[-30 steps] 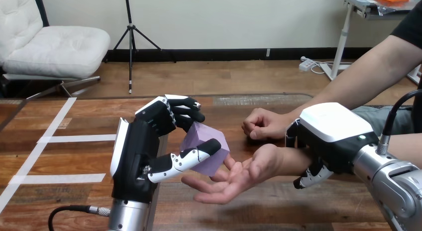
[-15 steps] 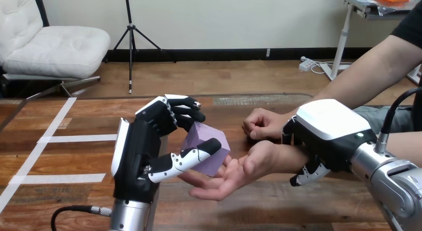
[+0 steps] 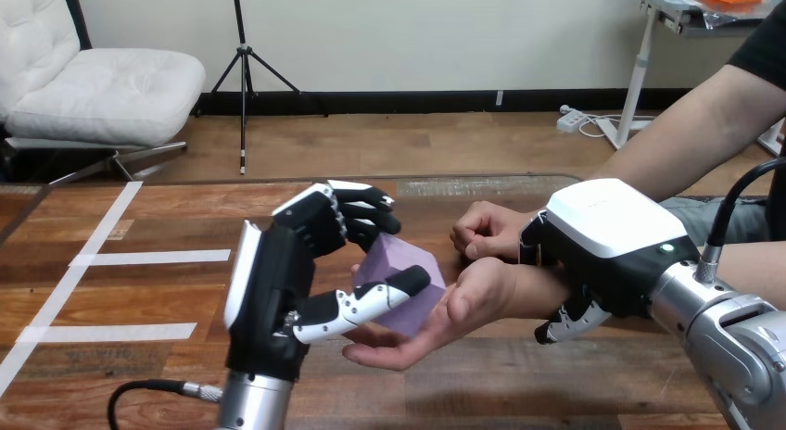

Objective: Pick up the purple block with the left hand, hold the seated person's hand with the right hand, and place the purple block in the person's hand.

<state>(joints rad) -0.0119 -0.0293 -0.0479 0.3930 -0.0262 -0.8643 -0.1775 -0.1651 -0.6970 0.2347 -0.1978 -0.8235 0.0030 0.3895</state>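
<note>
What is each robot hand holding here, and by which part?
The left hand pinches the purple block, fingers on its top and thumb across its near face, over the person's upturned hand. The right hand curls round the person's wrist.

Block in left hand, over person's open hand, table centre; right hand round wrist, right; person's fist behind.

Left hand curled across the purple block, covering its near and top edges; block hides part of the person's hand beneath; right hand sits over the person's wrist, contact underneath can't be told; both silver forearms cut off at the bottom edge.
</note>
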